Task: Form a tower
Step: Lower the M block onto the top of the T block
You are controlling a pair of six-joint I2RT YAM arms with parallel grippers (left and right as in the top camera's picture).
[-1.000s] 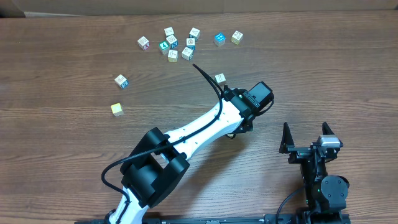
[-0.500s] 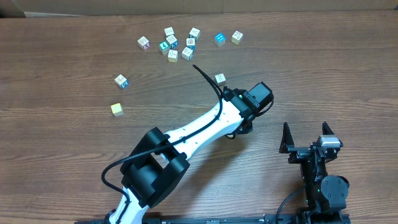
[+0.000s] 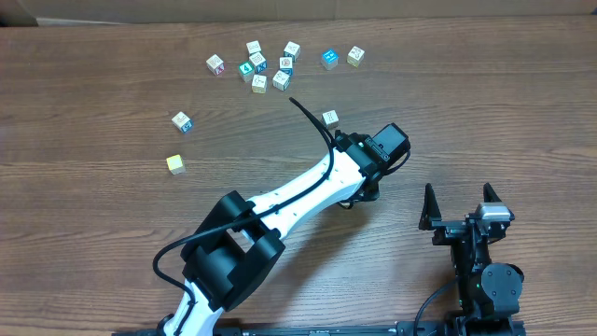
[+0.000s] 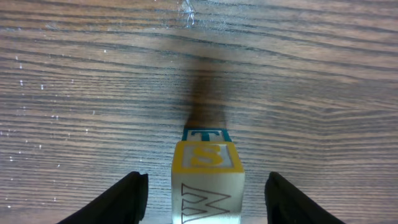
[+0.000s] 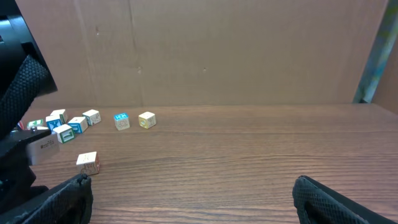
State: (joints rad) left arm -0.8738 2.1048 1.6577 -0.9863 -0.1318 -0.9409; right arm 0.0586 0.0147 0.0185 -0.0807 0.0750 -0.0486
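Observation:
In the left wrist view the tower [image 4: 207, 180] stands on the wood, one cube wide. Its top cube has a cream face with an outlined W and a yellow side with an S. A teal-framed cube with a T shows below it. My left gripper [image 4: 207, 200] straddles the top cube, open, with a gap between each black finger [image 4: 127, 198] and the cube. From overhead the left arm's wrist [image 3: 378, 154] hides the tower. My right gripper [image 3: 459, 207] stands open near the front right, nothing between its fingers [image 5: 59, 199].
Several loose printed cubes [image 3: 259, 63] are clustered at the back. Single cubes lie at the back right [image 3: 328, 58], just behind the left wrist [image 3: 329, 118], and at the left [image 3: 181, 121]. A yellow cube [image 3: 175, 163] lies further left. A cardboard wall [image 5: 205, 50] backs the table.
The left gripper's jaws have widened from nearly shut. Neither arm has visibly shifted place in the overhead view, and the loose cubes lie as before.

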